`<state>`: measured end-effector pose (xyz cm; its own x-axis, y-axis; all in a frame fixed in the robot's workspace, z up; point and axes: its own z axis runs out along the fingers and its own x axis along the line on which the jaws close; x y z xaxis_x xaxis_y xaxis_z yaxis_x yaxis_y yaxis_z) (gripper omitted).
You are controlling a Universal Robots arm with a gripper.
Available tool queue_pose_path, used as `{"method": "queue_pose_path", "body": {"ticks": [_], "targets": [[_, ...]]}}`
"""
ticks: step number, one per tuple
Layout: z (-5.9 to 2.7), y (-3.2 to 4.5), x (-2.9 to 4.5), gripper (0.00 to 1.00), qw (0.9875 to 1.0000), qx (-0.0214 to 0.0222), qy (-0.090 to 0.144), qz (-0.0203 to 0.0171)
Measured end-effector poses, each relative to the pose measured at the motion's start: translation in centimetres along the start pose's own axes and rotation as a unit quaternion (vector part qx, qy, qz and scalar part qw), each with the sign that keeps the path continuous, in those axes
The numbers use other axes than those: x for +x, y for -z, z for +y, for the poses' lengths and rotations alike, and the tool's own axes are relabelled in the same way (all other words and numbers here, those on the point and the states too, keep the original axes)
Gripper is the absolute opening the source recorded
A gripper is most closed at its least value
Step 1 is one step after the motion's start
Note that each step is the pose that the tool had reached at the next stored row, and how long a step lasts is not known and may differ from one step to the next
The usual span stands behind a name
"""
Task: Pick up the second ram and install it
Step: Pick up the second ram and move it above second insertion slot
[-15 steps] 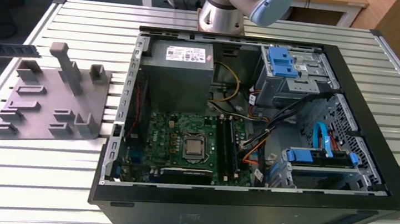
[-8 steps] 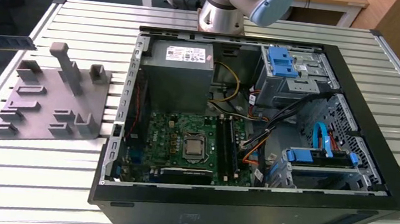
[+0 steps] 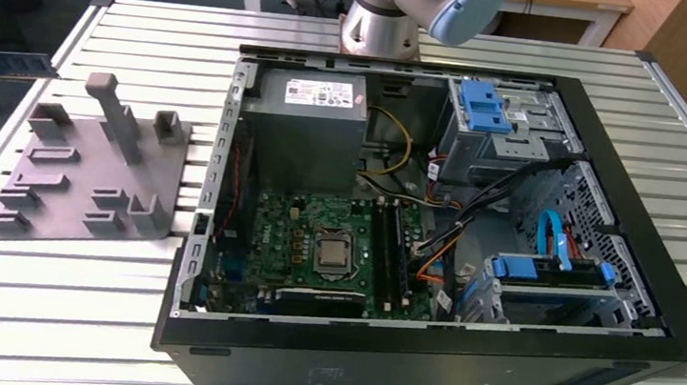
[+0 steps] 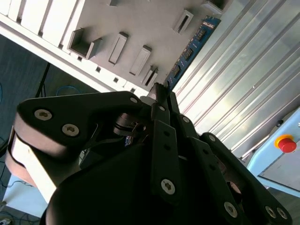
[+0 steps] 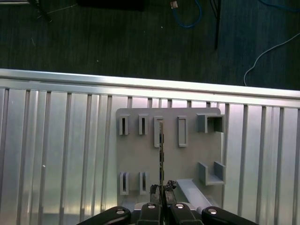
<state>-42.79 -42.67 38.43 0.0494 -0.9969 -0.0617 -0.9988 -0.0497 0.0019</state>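
On the exterior view's left, the grey holder plate [image 3: 77,174] lies on the slatted table [image 3: 112,322]. In both wrist views my pincer [image 5: 161,190] is pinched on one end of the memory stick [image 5: 161,150]. The stick hangs edge-on over that plate, and I judge it lifted clear.

Pickup: complete, as far as shown.

Toward the exterior view's right, the open computer case [image 3: 427,374] holds the motherboard [image 3: 282,234]. Its long black slots [image 3: 385,250] are well apart from the stick.

Installation: not yet done. Whether another stick is seated there, I cannot tell.
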Motion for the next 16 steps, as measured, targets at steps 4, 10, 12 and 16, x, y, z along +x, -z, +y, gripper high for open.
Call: {"method": "queue_pose_path", "body": {"ticks": [4, 10, 12, 16], "targets": [[-0.02, 0.02, 0.0, 0.14, 1.0, -0.0001, 0.0, 0.0], [-1.19, 0.02, 0.06, 0.14, 1.0, -0.0002, 0.0, 0.0001], [-1.81, 0.02, 0.09, 0.14, 1.0, -0.0002, 0.0, 0.0], [-3.01, 0.02, 0.15, 0.14, 1.0, -0.0003, 0.0, 0.0]]}}
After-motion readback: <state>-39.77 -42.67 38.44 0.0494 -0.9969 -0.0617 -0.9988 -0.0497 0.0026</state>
